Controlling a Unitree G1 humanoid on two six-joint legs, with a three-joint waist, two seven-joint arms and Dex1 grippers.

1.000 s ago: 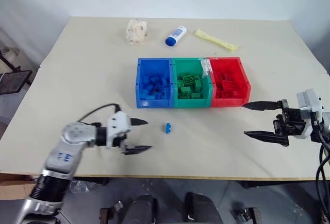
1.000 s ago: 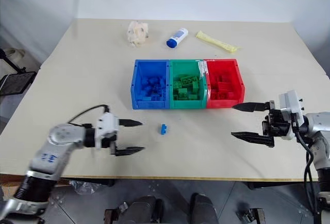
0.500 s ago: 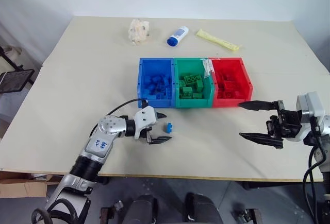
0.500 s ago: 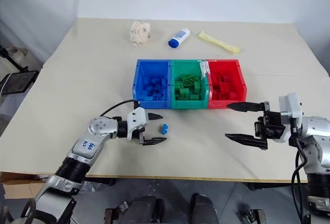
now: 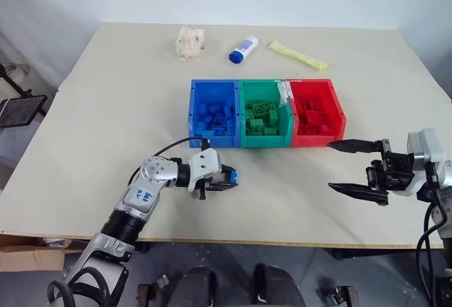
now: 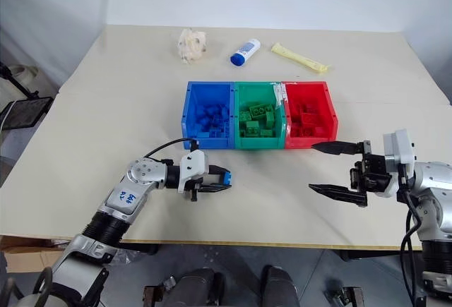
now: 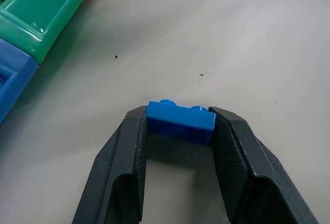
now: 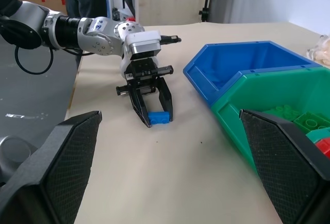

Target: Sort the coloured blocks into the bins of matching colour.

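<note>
- The left arm bears a small white sticker with blue characters; they are too small to read. The bottle (image 5: 241, 49) beyond the bins is white with a blue end, its print unreadable.
- A blue block (image 7: 181, 121) sits on the desk (image 5: 106, 123), just in front of the blue bin (image 5: 212, 113), apart from it.
- The left end effector (image 5: 227, 178) pinches this block: both black fingers (image 7: 128, 157) press its short ends, studs facing away from the arm. Its long axis runs across the gap between the fingers.
- The bins stand in a joined row: blue, then green bin (image 5: 264, 114), then red bin (image 5: 316, 112). Each holds blocks of its own colour, piled so that single ones are hard to tell apart.
- The right end effector (image 5: 357, 166) hovers in front of the red bin, towards the desk's right edge, fingers spread wide and holding nothing.
- Beyond the bins also lie a crumpled pale wad (image 5: 188, 42) and a yellow packet (image 5: 295, 54).
- In the right wrist view a person's legs stand past the desk, cut off by the frame.
</note>
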